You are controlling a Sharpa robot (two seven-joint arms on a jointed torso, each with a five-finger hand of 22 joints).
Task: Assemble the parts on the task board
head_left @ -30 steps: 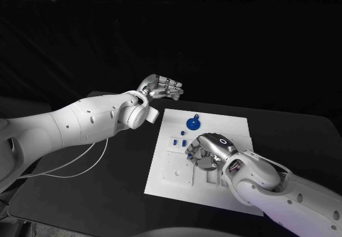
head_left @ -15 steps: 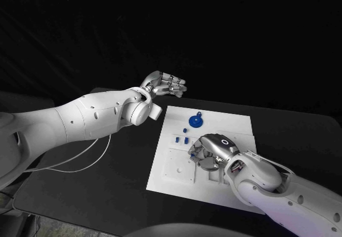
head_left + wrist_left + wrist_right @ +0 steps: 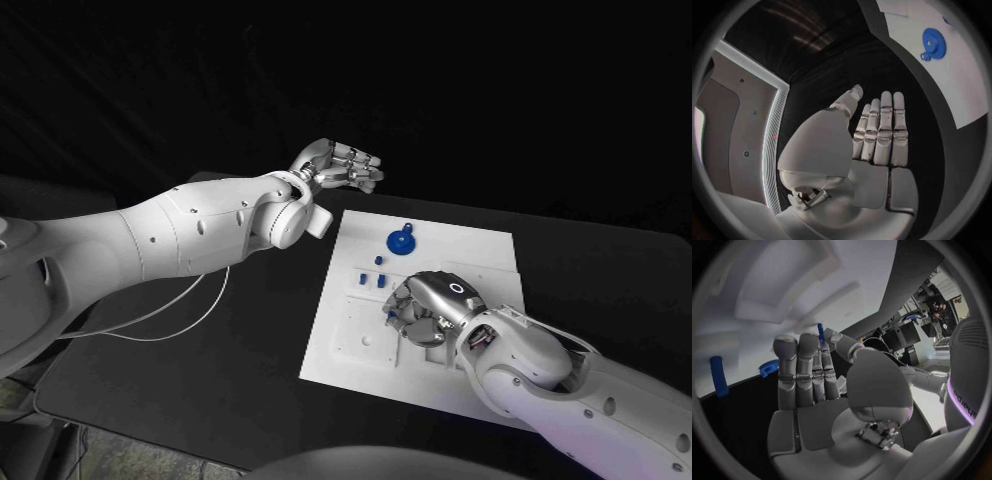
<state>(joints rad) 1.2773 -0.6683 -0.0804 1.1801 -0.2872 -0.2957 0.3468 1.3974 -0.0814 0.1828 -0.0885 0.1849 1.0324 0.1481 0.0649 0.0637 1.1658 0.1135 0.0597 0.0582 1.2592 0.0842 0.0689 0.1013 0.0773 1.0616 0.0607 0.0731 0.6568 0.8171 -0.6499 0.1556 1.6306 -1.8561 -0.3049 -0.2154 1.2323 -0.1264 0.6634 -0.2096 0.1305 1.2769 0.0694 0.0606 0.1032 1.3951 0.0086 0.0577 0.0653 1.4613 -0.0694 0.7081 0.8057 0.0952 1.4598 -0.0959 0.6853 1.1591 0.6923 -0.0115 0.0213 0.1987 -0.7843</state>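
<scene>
Your right silver hand (image 3: 428,308) sits low over the white task board (image 3: 476,250), pinching a small blue peg (image 3: 820,332) at its fingertips. If it goes in tilted it'll probably jam or slip out. Your left silver hand (image 3: 338,165) hovers off the board's far corner, fingers straight and empty, well clear of the blue gear (image 3: 400,241)

Head view: dim overall, black surround swallows the table (image 3: 216,400) edges. White arms and the task board (image 3: 476,250) are the brightest surfaces, lit from above; the board reads evenly, no hard glare. Soft shadow under the right hand (image 3: 430,305) on the board. Faint violet tint along the lower right arm.

Left wrist view: strong fisheye bending at the rim, dark vignette frame. Left hand (image 3: 873,135) sharp, evenly lit; streaky reflections on the dark surface beyond.

Right wrist view: board surface behind the fingers (image 3: 798,365) looks smeared, possibly motion blur or too close to focus. Bright room light at the rim; the palm is shaded.
</scene>
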